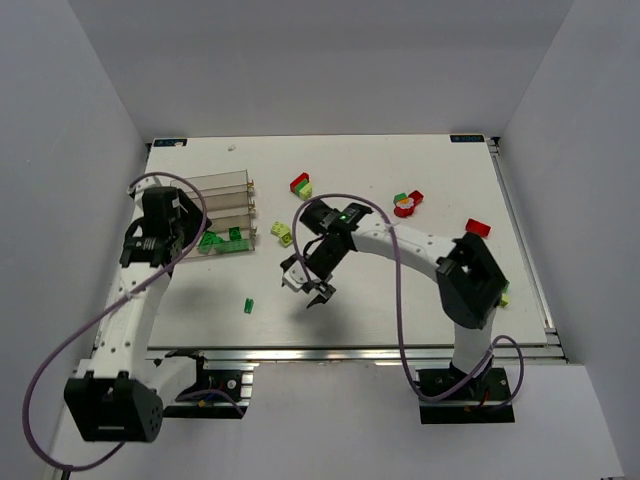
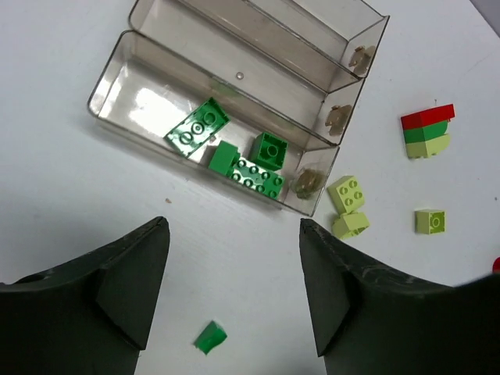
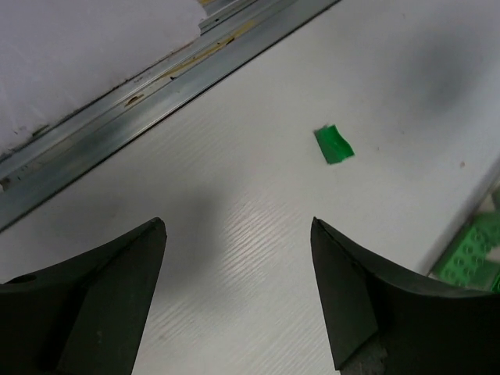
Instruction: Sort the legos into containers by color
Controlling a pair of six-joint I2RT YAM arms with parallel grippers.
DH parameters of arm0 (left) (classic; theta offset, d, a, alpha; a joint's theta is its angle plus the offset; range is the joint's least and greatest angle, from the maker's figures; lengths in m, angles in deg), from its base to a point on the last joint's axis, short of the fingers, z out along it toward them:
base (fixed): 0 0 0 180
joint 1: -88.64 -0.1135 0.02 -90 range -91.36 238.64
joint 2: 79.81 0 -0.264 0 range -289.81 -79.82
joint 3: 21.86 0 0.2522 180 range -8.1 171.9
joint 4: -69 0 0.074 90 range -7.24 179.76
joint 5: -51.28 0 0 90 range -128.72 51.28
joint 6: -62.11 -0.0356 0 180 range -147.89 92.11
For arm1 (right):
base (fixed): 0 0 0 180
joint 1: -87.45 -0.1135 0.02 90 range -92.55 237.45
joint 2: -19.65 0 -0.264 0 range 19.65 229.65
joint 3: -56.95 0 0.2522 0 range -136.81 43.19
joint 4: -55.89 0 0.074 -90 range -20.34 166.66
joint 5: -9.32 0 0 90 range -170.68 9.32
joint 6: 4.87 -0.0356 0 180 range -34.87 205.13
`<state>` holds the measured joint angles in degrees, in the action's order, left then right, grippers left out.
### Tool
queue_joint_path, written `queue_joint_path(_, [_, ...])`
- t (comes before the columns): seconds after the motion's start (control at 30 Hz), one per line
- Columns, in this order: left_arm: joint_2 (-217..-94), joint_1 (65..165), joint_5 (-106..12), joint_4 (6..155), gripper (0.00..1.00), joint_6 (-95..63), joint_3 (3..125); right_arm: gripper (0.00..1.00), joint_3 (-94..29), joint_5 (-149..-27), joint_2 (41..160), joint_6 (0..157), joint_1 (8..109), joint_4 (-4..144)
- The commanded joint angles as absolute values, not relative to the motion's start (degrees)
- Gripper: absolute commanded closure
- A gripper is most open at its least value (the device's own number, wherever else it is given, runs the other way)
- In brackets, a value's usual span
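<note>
Top external: the clear tray sits left, with a small green piece loose on the table. Left wrist: the left gripper is spread and empty, facing dark green bricks in the tray's nearest compartment. Right wrist: the right gripper is spread and empty near that piece.

The white table carries a clear tray at its left side, the long compartments running across; just off the tray's right end lie lime bricks, close together; farther back sits a small stack of red, green and lime; towards the right is a cluster of red, green and white pieces; beyond it lies a lone red brick; a small dark green brick lies alone nearer the front edge, well apart from the tray.
</note>
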<state>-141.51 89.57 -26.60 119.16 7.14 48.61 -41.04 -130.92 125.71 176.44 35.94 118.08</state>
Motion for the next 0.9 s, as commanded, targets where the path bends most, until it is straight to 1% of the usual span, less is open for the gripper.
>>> queue_joint_path(0.0, [-134.7,89.3,-23.9,122.6,0.23,8.8,45.9,0.22,-50.6,-128.8,130.7,188.8,33.6,126.1])
queue_joint_path(0.07, [-132.2,89.3,-22.6,123.8,0.22,9.0,45.3,0.26,-54.0,-126.8,134.8,187.6,31.6,125.4])
queue_joint_path(0.13, [-129.5,89.3,-20.8,125.6,0.19,9.1,45.2,0.3,-58.5,-124.6,138.5,186.0,29.5,123.7])
queue_joint_path(0.17, [-128.8,89.3,-20.3,126.1,0.2,8.9,45.3,0.3,-59.5,-124.0,139.5,185.1,28.8,122.8])
queue_joint_path(0.2, [-127.6,89.3,-19.7,126.9,0.18,8.8,45.4,0.31,-60.5,-123.6,140.5,184.4,28.3,121.9])
queue_joint_path(0.3, [-126.2,89.3,-19.0,128.6,0.18,8.1,46.0,0.33,-62.8,-120.9,143.5,181.9,26.0,117.3])
queue_joint_path(0.47, [-125.4,89.3,-18.9,130.8,0.17,7.4,46.3,0.41,-66.9,-116.1,148.8,176.7,23.2,112.3])
queue_joint_path(0.57, [-125.8,89.3,-19.4,131.7,0.17,6.7,46.5,0.43,-68.3,-114.7,150.6,172.5,22.7,108.5])
queue_joint_path(0.67, [-126.1,89.3,-20.0,132.2,0.17,6.0,46.8,0.43,-68.5,-112.8,152.0,171.1,22.1,105.5])
queue_joint_path(0.87, [-127.3,89.3,-20.7,132.4,0.17,4.2,47.4,0.45,-73.1,-110.8,156.0,172.0,21.7,108.0])
